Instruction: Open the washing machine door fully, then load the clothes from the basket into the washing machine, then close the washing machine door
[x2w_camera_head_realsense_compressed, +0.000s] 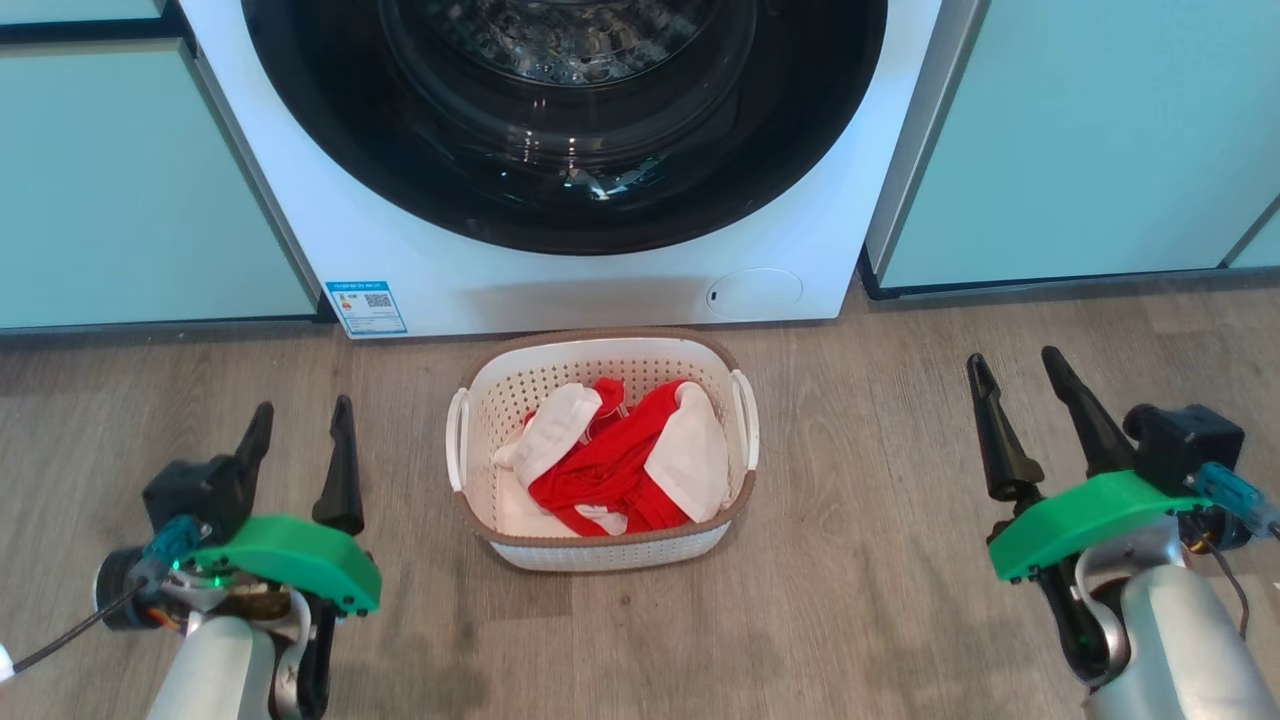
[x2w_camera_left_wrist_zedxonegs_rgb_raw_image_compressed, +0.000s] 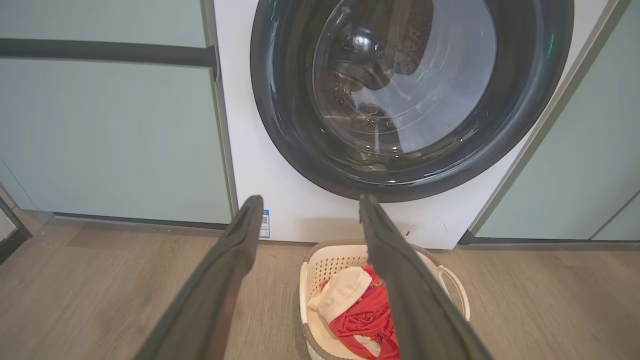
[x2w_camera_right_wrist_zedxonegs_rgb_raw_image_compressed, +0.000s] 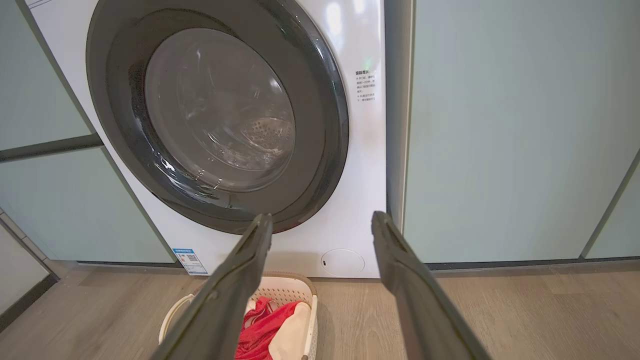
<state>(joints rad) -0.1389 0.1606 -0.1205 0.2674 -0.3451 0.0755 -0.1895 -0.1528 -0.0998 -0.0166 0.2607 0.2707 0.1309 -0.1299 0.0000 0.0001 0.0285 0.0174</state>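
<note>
Evidently the basket (x2w_camera_head_realsense_compressed: 620, 552) lies lengthwise along the washing machine (x2w_camera_head_realsense_compressed: 560, 288) front.

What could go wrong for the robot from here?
The door is shut and glossy, with no handle showing: a grip may slip off it.
The basket stands close below the door, so it may get knocked while the door is worked.
The clothes lie tangled; one may drop on the floor.
</note>
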